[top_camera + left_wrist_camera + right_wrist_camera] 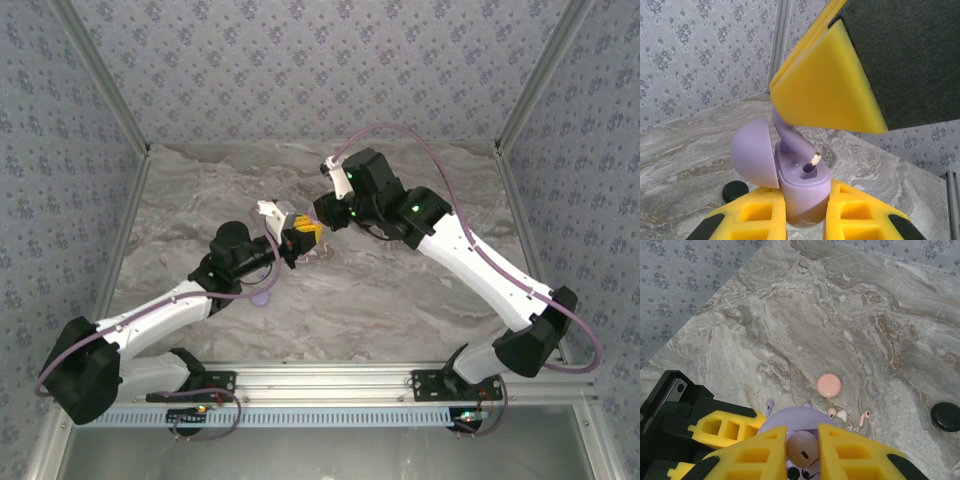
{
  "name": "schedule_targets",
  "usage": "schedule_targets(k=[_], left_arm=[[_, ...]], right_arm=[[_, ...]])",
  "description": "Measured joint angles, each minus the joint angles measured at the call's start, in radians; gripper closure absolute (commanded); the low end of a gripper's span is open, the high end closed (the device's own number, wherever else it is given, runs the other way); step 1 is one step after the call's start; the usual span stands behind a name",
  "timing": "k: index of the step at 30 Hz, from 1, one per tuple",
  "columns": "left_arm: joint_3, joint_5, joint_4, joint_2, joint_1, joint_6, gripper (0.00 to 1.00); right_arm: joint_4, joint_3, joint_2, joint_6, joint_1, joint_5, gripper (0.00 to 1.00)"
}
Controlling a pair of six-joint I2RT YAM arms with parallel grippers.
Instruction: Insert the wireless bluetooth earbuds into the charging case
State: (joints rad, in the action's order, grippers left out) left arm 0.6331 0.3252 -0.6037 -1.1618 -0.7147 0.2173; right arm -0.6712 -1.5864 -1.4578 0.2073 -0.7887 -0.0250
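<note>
Left gripper (pixel 805 207): shut tight on open lavender charging case (pixel 802 180).
Right gripper (pixel 802 440): pinching lavender earbud (pixel 790 137), tip at slot.
Risk: may jam if pushed in crooked.

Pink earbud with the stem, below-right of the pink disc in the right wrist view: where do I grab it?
Probably by its rounded head, coming straight down: the pink earbud lies flat on the table and its thin stem looks too slim to pinch. Keep toward its open right side, since a white piece and a second pink earbud sit close on its left.
</note>
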Motion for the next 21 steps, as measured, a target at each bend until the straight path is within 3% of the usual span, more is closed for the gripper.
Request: schedule_targets(k=[21], left_arm=[[0.008,-0.001,0.006,0.0,0.0,0.0,1.0]], right_arm=[[0.006,-0.002,-0.001,-0.224,-0.118,0.27,0.78]])
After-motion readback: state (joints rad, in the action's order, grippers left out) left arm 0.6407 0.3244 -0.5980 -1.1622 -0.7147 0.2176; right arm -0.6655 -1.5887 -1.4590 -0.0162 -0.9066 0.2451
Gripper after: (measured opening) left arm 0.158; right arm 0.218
